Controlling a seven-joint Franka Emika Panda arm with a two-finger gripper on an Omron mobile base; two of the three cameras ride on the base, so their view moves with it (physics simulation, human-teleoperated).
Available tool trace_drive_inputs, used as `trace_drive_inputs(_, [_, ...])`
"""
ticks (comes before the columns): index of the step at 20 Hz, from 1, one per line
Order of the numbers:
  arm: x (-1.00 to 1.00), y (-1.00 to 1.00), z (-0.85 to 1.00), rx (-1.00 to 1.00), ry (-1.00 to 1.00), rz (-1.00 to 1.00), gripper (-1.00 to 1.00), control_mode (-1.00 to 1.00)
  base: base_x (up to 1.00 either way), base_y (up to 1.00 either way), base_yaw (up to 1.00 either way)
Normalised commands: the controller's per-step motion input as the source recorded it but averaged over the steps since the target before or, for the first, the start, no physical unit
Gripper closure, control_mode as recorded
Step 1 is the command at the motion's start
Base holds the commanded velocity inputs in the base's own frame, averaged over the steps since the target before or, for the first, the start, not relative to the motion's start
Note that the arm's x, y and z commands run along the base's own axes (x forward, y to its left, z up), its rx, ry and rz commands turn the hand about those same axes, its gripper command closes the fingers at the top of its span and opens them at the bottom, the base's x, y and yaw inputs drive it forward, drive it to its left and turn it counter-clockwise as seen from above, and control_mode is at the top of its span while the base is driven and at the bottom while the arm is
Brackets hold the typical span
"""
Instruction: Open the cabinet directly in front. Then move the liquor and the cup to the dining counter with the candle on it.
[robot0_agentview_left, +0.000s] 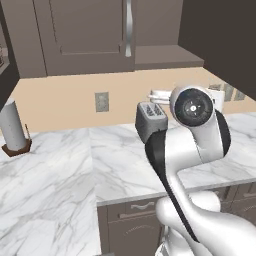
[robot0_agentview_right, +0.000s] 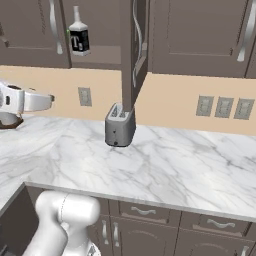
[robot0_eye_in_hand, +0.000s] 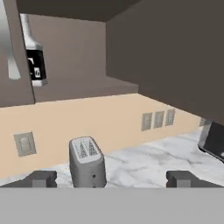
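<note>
The cabinet (robot0_agentview_right: 95, 30) stands with one door swung out edge-on toward the room, its long curved silver handle (robot0_agentview_right: 137, 37) catching the light. Inside, on the bottom shelf, the liquor (robot0_agentview_right: 79, 36) sits upright — a bottle with a pale narrow neck and a black label bearing a white T. From the hand view the same bottle (robot0_eye_in_hand: 35, 57) shows at the left of the open compartment, partly hidden behind the closed door's edge. A sliver of green shows just left of the bottle in the right base view; too small to say what it is.

Below the cabinet, a grey toaster (robot0_agentview_right: 120, 126) rests on the marble table (robot0_agentview_right: 175, 160), close to the beige wall with its outlets (robot0_agentview_right: 223, 107). At the far left of the table in the left base view a paper towel roll (robot0_agentview_left: 13, 127) stands upright on a dark base.

The arm rises from the base, bends at its dark-banded elbow (robot0_agentview_left: 192, 107) and reaches up toward the cabinet. The hand (robot0_eye_in_hand: 112, 178) is spread wide — both dark fingertips (robot0_eye_in_hand: 41, 178) sit far apart with nothing between them — and it hangs in the air over the table, looking past the toaster toward the open shelf.
</note>
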Motion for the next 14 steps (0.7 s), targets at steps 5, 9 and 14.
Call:
trace_drive_inputs(5, [-0.30,0.02,0.01,0.13,-0.43,0.26,-1.00,-1.00,0.00,0.00,0.00])
trace_drive_inputs(9, [-0.51,0.04,0.18,0.00,-0.29,0.18,-1.00,-1.00,0.00,0.00,0.00])
trace_drive_inputs(14, [-0.45,0.20,0.35,0.00,-0.26,0.11,-1.00,-1.00,0.00,0.00,0.00])
